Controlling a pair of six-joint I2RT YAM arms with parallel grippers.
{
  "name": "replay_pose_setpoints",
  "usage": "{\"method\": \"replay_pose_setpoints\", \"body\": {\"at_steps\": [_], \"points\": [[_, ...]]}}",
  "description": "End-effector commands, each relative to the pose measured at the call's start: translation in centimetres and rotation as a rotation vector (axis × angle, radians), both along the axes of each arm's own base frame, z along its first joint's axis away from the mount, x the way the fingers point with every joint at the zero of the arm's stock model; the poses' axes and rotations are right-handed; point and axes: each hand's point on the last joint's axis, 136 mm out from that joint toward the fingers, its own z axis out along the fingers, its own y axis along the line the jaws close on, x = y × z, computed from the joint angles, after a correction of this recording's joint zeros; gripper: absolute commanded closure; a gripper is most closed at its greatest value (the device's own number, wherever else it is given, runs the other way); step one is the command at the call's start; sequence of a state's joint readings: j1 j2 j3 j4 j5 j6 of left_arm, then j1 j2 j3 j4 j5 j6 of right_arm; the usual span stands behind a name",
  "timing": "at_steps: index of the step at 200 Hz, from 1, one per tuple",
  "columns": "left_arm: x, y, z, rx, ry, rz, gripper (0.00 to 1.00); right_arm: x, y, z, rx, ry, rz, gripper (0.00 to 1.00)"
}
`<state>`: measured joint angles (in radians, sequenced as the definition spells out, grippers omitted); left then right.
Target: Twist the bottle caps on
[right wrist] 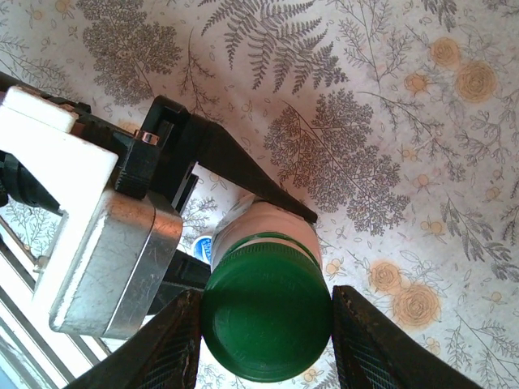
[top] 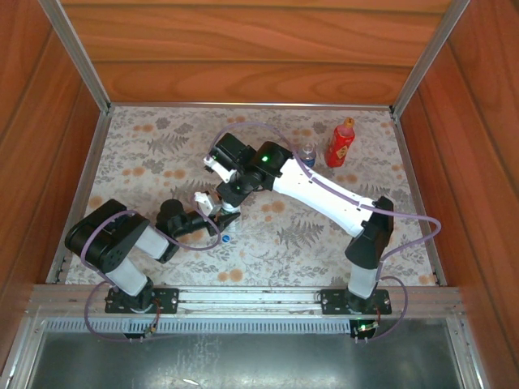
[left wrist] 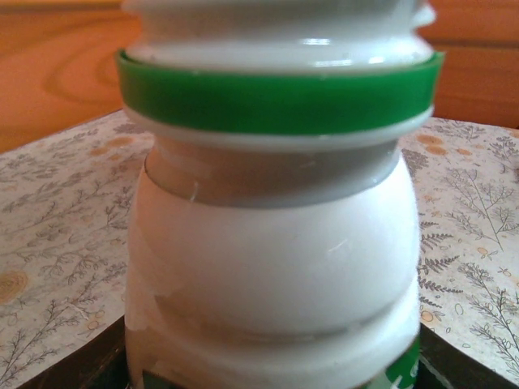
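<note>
The bench (top: 146, 162) is sporting a fern-and-flower print all over. The red bottle (top: 340, 143) is standing upright near the far right corner, and the short clear bottle (top: 308, 154) is sitting just beside it, on its left. A blue cap (top: 225, 238) is lying near the front, well apart from both.

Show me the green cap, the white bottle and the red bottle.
green cap (right wrist: 266, 320): right wrist view, on its flat top.
white bottle (left wrist: 276, 267): left wrist view, on its rounded shoulder.
red bottle (top: 340, 148): top external view, on its body.
</note>
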<state>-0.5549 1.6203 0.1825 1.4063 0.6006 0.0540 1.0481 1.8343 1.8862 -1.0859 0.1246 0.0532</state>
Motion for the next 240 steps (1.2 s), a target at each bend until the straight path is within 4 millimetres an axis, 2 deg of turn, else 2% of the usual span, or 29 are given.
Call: {"method": "replay_pose_setpoints", "body": {"at_steps": [1,126,162,216,240], "points": [[-0.5,-0.4,-1.2,0.028,0.037,-0.030,0.43,-0.9,0.0,-1.7,-0.044,0.040,0.031,0.54],[-0.5,-0.4,-1.2,0.028,0.039,-0.032,0.43,-0.7,-0.3,-2.5,-0.060,0.047,-0.005,0.52],[-0.6,-0.4,-1.2,0.028,0.038,-0.034,0.43,-0.6,-0.2,-1.0,-0.029,0.024,-0.007,0.45],[-0.6,-0.4,-1.3,0.029,0.039,-0.035,0.43,-0.4,-0.5,0.9,0.024,-0.021,-0.024,0.29],[-0.6,-0.4,-1.3,0.029,0.043,-0.036,0.43,-0.2,-0.6,2.1,0.078,-0.051,-0.035,0.28]]}}
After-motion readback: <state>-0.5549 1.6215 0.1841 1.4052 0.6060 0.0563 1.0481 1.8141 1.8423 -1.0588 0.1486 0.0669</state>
